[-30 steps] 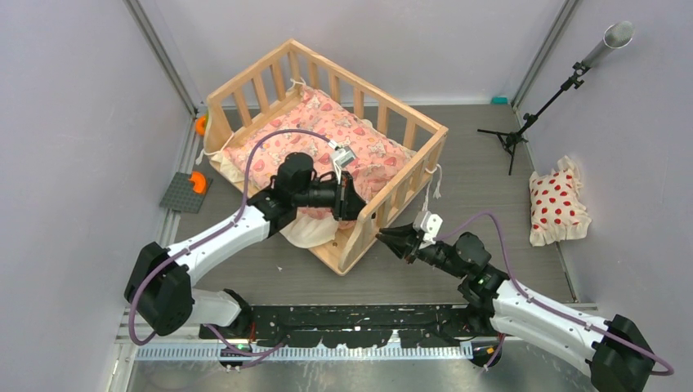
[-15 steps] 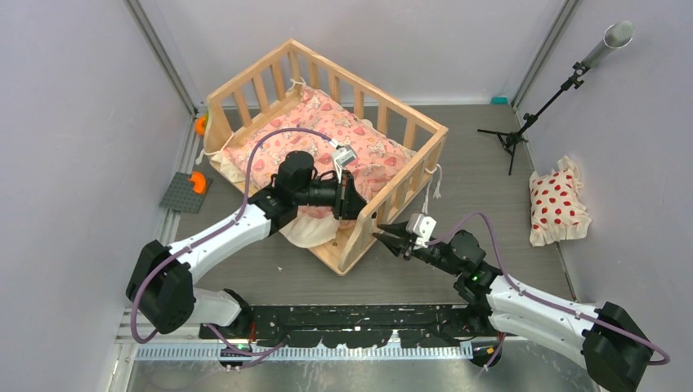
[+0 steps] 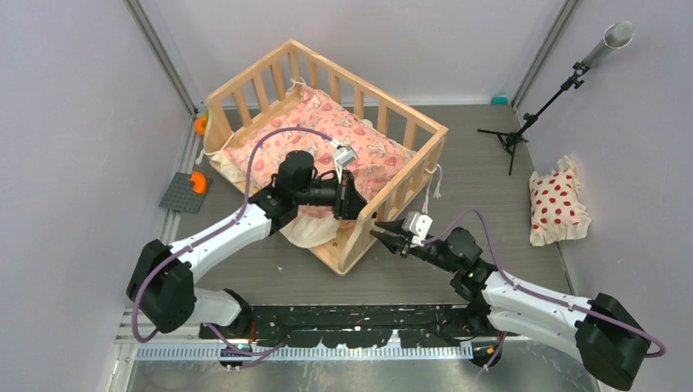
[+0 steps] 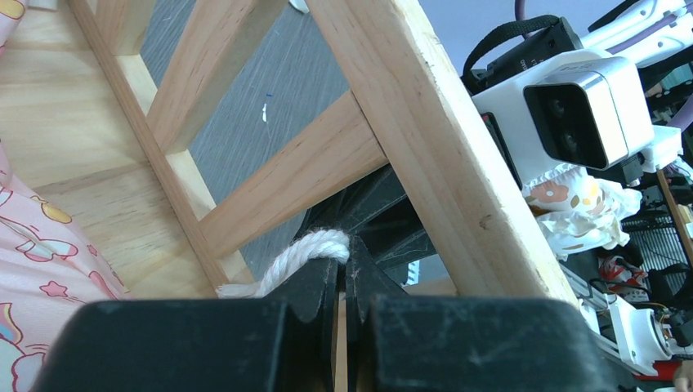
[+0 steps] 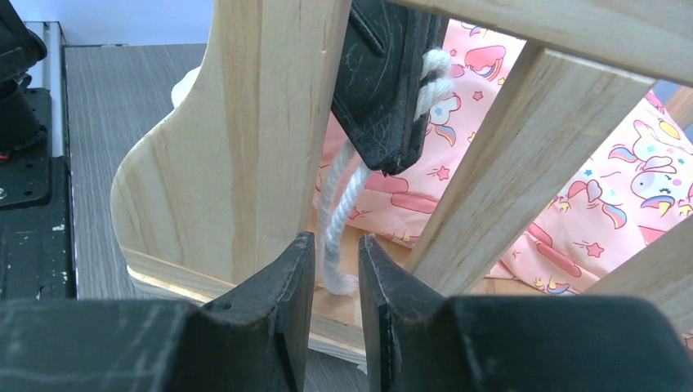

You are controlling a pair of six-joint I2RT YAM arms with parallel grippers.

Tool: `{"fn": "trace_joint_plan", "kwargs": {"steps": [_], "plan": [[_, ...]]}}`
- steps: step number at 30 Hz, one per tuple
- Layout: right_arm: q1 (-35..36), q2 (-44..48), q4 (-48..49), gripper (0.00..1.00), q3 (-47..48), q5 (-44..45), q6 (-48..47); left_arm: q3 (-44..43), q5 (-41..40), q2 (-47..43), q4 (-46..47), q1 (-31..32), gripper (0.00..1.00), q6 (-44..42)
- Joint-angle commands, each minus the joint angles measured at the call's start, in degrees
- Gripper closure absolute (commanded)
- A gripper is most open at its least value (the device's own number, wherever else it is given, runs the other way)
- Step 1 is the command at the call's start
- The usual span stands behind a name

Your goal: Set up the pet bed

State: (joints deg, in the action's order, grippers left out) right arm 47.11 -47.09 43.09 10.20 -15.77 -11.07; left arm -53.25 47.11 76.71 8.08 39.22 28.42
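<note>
- The pet bed (image 3: 368, 86) stands far left on the surface (image 3: 482, 196), with the pink cushion (image 3: 327, 131) inside.
- The left claw (image 4: 343, 273), inside the bed, is clamped on the cushion's cord (image 4: 306, 249), holding it at the corner slats, probably for a handover.
- The right claw (image 5: 335, 245) is outside, jaws slightly apart, lined up with that gap.

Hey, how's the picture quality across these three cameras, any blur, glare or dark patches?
Top external view: even, soft light, no glare, the pet bed sharp throughout. Left wrist view: the white rope is crisp, but the left gripper fills the bottom as a dark, nearly featureless block. Right wrist view: the pink cushion is clear, while the right gripper is dark and slightly soft.
</note>
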Motion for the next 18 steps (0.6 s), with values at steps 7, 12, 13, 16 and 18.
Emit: {"fn": "trace_joint_plan", "kwargs": {"steps": [7, 12, 13, 16, 18], "plan": [[0.2, -1.7, 5.7, 0.75, 3.3, -0.4, -1.1, -1.9, 6.5, 0.0, 1.7, 0.9, 1.00, 0.3], [0.3, -1.8, 5.7, 0.94, 3.3, -0.1, -0.8, -1.8, 6.5, -0.2, 1.6, 0.9, 1.00, 0.3], [0.2, -1.6, 5.7, 0.98, 3.2, 0.4, -0.4, -1.8, 6.4, -0.2, 1.5, 0.9, 1.00, 0.3], [0.2, -0.4, 5.1, 0.99, 3.2, 3.8, 3.0, -1.5, 6.4, -0.3, 1.1, 0.9, 0.97, 0.4], [0.3, 0.6, 3.8, 0.99, 3.5, 5.7, 4.8, -1.2, 6.1, -0.5, 1.0, 0.9, 0.94, 0.3]]}}
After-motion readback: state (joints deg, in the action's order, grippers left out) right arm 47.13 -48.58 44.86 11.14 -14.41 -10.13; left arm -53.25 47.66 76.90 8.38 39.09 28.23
